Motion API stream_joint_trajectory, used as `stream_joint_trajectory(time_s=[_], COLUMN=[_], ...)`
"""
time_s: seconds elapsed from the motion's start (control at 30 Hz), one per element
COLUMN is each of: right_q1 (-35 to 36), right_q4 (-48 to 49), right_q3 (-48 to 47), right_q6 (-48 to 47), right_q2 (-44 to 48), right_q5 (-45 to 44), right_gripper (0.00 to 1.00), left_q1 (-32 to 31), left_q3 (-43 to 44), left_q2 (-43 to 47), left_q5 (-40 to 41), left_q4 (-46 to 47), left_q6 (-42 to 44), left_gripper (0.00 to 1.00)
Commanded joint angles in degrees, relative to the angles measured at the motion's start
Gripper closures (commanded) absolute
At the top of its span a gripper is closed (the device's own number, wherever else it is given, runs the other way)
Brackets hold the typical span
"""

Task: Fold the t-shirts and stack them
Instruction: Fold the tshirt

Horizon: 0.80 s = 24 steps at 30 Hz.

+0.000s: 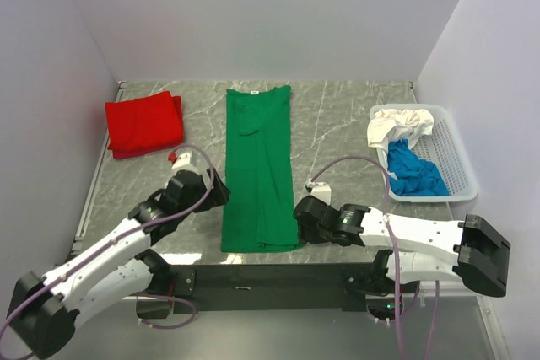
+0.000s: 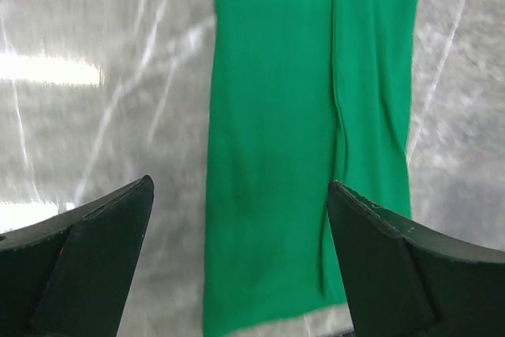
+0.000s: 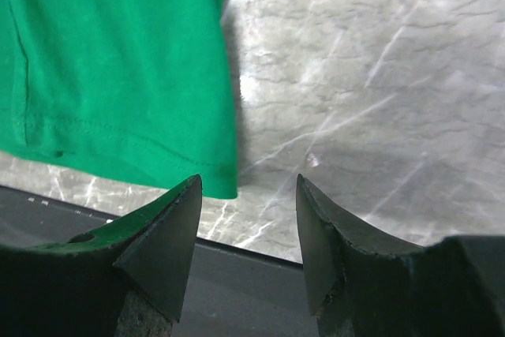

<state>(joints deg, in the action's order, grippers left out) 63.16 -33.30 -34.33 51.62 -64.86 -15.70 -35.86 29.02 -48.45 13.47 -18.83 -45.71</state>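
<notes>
Top external view: the green t-shirt (image 1: 258, 166) lies mid-table as a long narrow strip, near to far, seemingly ready for a crosswise fold. The left gripper (image 1: 222, 193), jaws wide and empty, flanks its left edge; the right gripper (image 1: 300, 217), open and empty, sits by the near right corner.

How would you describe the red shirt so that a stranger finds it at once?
Look at the far left corner of the grey table. The red shirt lies there, left of the long green shirt. It is the only red cloth, folded into a square.
</notes>
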Motion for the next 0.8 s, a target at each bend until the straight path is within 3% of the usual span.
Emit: stream_joint_trajectory(time_s=[0.0,0.17,0.77], right_q1=[-0.1,0.7,2.9], right_q4=[6.1,7.8,9.2], right_q3=[1.5,0.5,-0.7], right_q6=[0.9,1.1,2.8], right_q2=[1.0,-2.9,-10.2], right_q5=[2.2,3.4,5.0], right_gripper=[0.42,0.42,0.44], left_q1=[-2.1,-3.3,-16.8], left_q3=[-3.3,-5.5,-6.1], left_q2=[7.7,12.4,9.2], left_q5=[1.3,1.6,7.6], left_q4=[-4.7,-8.2,-14.7], left_q6=[-8.2,-9.9,-19.8], left_gripper=[0.03,0.03,0.04])
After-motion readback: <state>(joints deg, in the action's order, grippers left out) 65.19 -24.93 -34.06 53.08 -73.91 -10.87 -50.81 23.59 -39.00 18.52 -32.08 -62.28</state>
